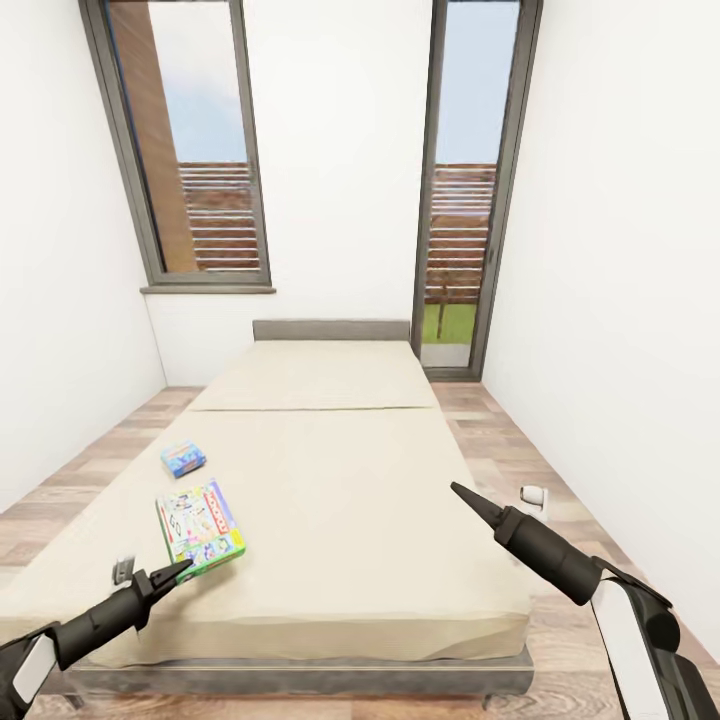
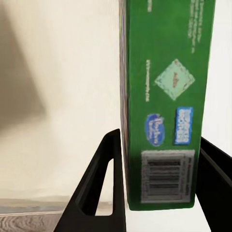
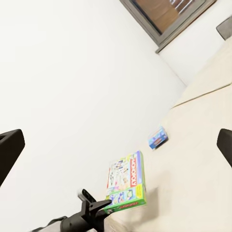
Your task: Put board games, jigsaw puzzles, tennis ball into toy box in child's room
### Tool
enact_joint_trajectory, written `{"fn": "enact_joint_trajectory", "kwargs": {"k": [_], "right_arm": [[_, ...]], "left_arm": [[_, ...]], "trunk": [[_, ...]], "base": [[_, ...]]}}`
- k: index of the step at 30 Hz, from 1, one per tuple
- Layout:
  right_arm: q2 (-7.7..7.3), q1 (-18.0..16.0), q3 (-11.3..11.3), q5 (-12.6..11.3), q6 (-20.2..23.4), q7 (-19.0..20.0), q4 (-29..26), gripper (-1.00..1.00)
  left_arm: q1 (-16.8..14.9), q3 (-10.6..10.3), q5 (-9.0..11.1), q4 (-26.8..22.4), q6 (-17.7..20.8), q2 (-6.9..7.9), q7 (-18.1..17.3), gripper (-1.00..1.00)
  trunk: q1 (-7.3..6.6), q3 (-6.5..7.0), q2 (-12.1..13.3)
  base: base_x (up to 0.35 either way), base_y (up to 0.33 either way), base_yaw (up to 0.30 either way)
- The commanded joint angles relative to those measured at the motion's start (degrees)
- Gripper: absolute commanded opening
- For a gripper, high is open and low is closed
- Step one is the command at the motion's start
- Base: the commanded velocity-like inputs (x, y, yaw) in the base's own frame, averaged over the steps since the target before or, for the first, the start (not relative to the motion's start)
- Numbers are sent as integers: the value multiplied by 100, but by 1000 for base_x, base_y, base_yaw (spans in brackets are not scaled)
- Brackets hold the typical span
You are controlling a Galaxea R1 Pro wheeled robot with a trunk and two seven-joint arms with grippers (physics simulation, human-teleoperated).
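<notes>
**Lifting the first board game at the foot of the bed**

Reaching over the near left corner of the bed (image 1: pixel 330 500), the left tool (image 1: pixel 178 572) has its two fingers set either side of the green end of the white-green board game (image 1: pixel 200 528). In the left wrist view the box edge (image 2: pixel 162 104) stands between the fingers with no gap on either side, so the jaws look closed on it. The box is held up above the beige cover, judging by the right wrist view.

The right tool (image 1: pixel 470 497) hovers above the bed's right side, well apart from any toy; its fingers sit wide in its own view and hold nothing.

Farther up the cover lies the small blue board game (image 1: pixel 183 458), untouched.

The step in hand seems to be the pick-up of the longer box. Next, the left fingers need to carry the held box to the toy box.
</notes>
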Motion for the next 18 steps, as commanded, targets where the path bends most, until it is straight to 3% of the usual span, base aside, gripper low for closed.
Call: {"fn": "enact_joint_trajectory", "kwargs": {"k": [1,9,14,17,18], "right_arm": [[0,-4,-4,-18,33,2,0,100],[0,-5,-8,-17,28,-71,28,100],[3,-5,-1,-8,26,-612,34,100],[6,-5,9,-9,-15,-964,31,100],[7,-5,17,-12,-81,-1045,31,100]], "left_arm": [[-3,6,-6,-45,45,0,-14,-100],[-3,-46,-35,-677,543,0,-17,-100],[-3,-76,-38,-916,981,130,-177,-100],[-3,-286,-45,-1070,1220,210,-525,-100],[-3,-451,-49,-1129,1267,231,-692,-100]], "trunk": [[-24,12,39],[-199,156,360],[-309,246,560],[-375,300,681],[-397,318,721]], "base": [[0,0,0],[0,0,0],[0,0,0],[0,0,0],[0,0,0]]}}
